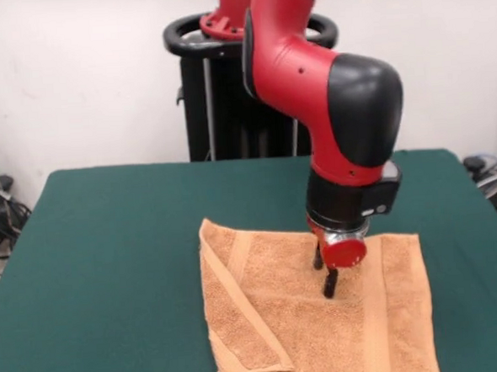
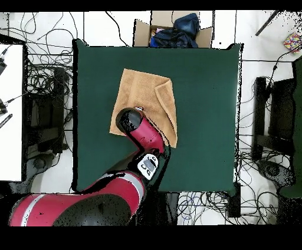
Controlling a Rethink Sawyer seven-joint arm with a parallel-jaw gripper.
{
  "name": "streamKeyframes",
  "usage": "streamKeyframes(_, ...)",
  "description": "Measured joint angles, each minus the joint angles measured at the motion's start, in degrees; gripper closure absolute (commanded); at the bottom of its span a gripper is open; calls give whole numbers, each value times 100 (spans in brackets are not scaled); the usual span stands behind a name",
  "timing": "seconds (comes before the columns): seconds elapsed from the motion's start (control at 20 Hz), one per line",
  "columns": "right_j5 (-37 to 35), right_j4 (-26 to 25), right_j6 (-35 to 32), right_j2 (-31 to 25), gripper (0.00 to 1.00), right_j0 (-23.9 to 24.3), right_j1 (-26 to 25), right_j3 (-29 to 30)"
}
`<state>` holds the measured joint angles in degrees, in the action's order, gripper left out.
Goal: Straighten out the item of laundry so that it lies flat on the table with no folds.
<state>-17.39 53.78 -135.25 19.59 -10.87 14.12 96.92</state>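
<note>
An orange-tan towel (image 1: 316,317) lies on a green desk (image 1: 109,245), one side strip folded over onto the towel. The red arm's gripper (image 1: 325,274) points down at the towel's middle, well apart from that fold; its fingers are apart. Pinching here could bunch the cloth, adding creases instead of opening the fold.

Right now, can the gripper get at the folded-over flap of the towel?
Probably yes. The gripper hangs low over the towel, and the folded flap lies exposed beside it on the table, with nothing between them.
</note>
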Motion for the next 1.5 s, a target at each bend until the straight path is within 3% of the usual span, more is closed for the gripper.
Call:
streamKeyframes(0.1, -6, -292, 1, 21, 0, 41, 30, -29)
streamKeyframes(0.15, -7, -725, 1, 59, 0, 107, 64, -79)
streamKeyframes(0.25, -6, -903, 1, 74, 0, 137, 75, -101)
streamKeyframes(0.3, -7, -1311, 1, 93, 0, 226, 90, -159)
streamKeyframes(0.65, -6, -2234, 1, 147, 0, 479, 63, -403)
streamKeyframes(1.05, -7, -2543, 1, 485, 0, 378, -197, -812)
streamKeyframes(1.5, -11, -2543, 1, 1373, 0, -220, -921, -1378)
